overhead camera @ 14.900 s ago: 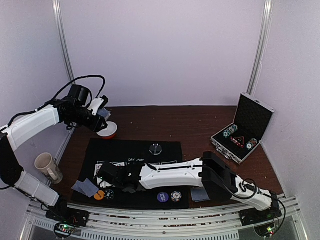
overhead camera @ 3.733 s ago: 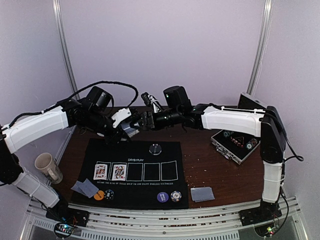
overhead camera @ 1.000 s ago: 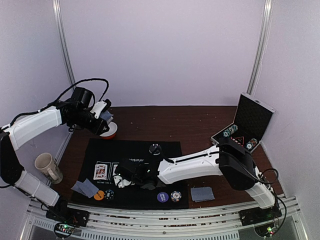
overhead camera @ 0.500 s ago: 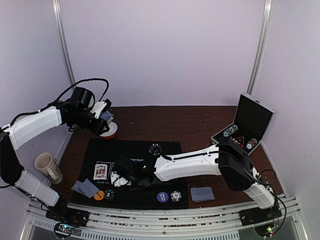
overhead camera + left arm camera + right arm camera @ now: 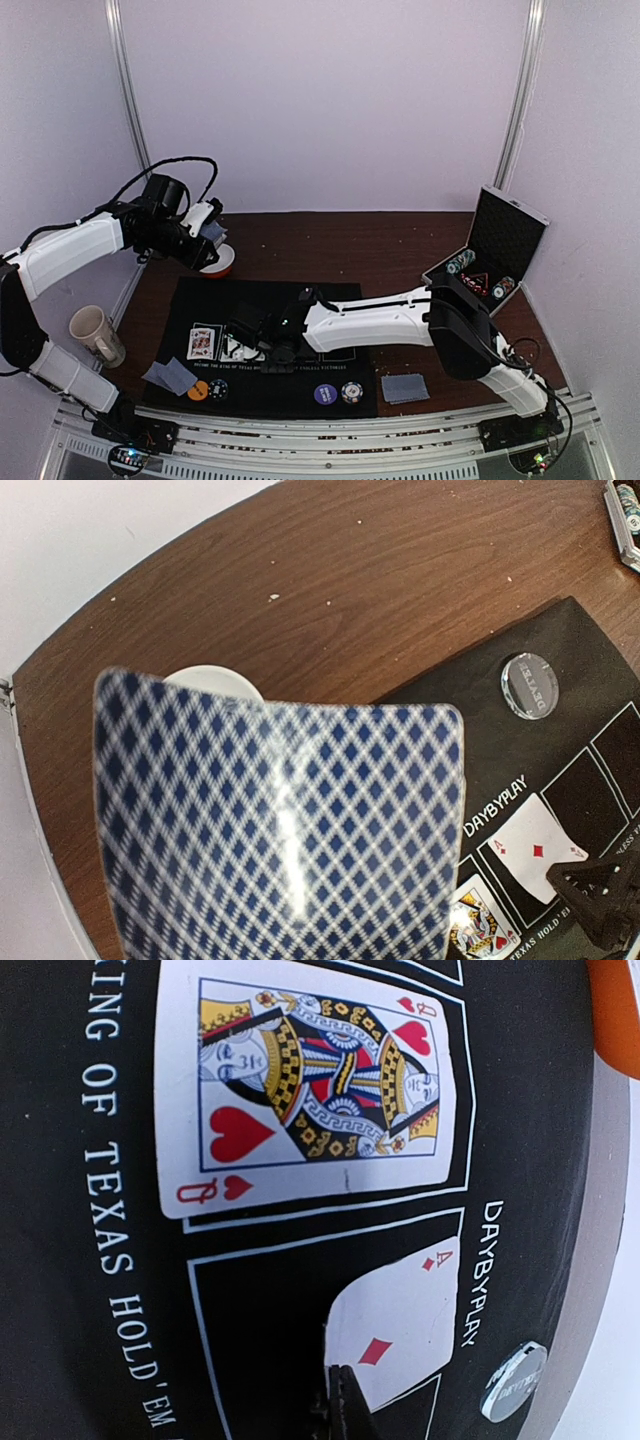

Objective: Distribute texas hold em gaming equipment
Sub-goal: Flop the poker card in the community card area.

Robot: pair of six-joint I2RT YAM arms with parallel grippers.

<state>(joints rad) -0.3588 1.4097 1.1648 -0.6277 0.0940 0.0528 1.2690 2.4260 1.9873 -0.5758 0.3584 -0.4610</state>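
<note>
Left gripper (image 5: 207, 232): clamped on blue-checked playing cards (image 5: 280, 830), held over the red-and-white bowl (image 5: 218, 263) off the 10 o'clock corner of the black mat (image 5: 290, 398). Right gripper (image 5: 338, 1385): jaws closed together at the edge of the ace of diamonds (image 5: 400, 1325), which lies askew in the second box with the queen of hearts (image 5: 310, 1085) at its 9 o'clock in the top view; whether pinched or merely touched is unclear. Clear disc (image 5: 530, 685) at the mat's 12 o'clock; orange chip (image 5: 198, 390) and black-and-white chip (image 5: 218, 388) at 7 o'clock; purple-blue chip (image 5: 325, 394) at 5 o'clock.
</note>
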